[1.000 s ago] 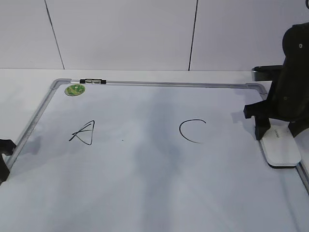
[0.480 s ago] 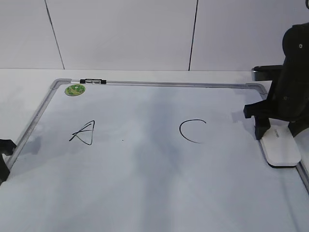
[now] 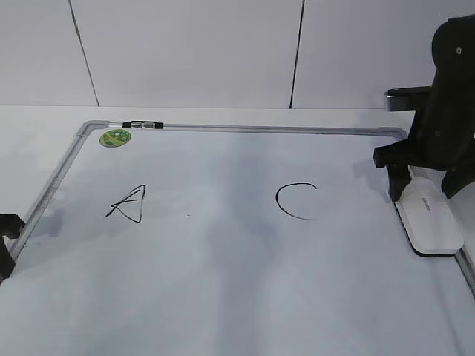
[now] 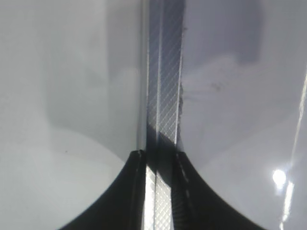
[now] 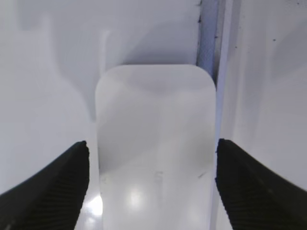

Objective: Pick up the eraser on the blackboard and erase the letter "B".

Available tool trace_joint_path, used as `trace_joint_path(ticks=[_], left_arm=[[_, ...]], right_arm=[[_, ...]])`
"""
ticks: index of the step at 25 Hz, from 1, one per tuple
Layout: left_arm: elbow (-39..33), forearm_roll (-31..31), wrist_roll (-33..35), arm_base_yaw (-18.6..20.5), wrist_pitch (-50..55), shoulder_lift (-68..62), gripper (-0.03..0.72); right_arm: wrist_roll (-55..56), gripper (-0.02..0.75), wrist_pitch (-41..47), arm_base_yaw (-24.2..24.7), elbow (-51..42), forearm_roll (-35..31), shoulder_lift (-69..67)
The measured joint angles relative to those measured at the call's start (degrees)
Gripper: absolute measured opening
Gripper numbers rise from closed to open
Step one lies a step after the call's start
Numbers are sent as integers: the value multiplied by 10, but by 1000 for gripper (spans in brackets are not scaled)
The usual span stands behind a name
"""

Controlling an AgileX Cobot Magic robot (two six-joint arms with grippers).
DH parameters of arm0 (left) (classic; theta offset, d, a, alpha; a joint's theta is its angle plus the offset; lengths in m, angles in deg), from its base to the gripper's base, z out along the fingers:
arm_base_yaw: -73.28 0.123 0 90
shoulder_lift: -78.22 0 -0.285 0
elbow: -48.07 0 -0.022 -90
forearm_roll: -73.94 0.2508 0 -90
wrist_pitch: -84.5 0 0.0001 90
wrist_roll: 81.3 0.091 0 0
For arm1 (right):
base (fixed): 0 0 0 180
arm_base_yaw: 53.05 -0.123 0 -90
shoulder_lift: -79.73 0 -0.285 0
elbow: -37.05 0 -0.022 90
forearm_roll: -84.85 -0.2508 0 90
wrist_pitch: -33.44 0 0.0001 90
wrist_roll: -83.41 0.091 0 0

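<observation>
The eraser (image 3: 429, 222) lies flat on the blackboard (image 3: 237, 282) at its right edge, long side running along the grey frame, and it is seen from above in the right wrist view as a white rounded block (image 5: 156, 148) beside the frame strip. Starting at the far left of the exterior view, the left gripper (image 3: 6, 241) shows only as a dark shape at the board's left frame; in the left wrist view its two black fingers (image 4: 120, 191) stand close on either side of the frame rail with a narrow gap, and whether they actually pinch the rail cannot be told. Near the top left corner a round green sticker (image 3: 115, 137) sits on the board, with a small black-and-white marker (image 3: 142, 124) lying on the top frame just beside it. Further right come a hand-drawn letter "A" (image 3: 128, 204) and then a letter "C" (image 3: 295, 201), with a blank, faintly smudged stretch of board between them. No letter "B" can be made out there. At the far right the right gripper (image 3: 423, 182) hangs over the far end of the eraser, its fingers (image 5: 57, 177) spread wide apart, one on each long side of the block and clear of it in the right wrist view.
</observation>
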Motion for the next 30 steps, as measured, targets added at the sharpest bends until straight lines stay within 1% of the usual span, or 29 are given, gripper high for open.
trace_joint_path(ticks=[4,7,9,11,13,15,18,24,30], left_arm=[[0,0,0,0,1,0,95],[0,1,0,0,2,6,141],[-3,9,0,0,2,15,204],[-11,19,1,-1,24,29,306],[-18,25,2,-1,49,49,384],[-18,31,2,-1,64,84,435],[-19,34,2,-1,74,145,458],[-20,36,2,-1,57,318,465],[-20,36,2,-1,10,496,465]], right_arm=[[-21,633,32,0,41,-22,3],[-39,631,31,0,55,-44,27],[-49,630,25,0,59,-53,50],[-57,629,24,0,59,-60,75],[-67,625,24,0,59,-63,96],[-71,620,25,0,59,-64,121],[-73,615,24,-1,59,-65,164],[-104,599,1,-1,57,-73,277],[-126,596,-59,-1,-13,-74,417]])
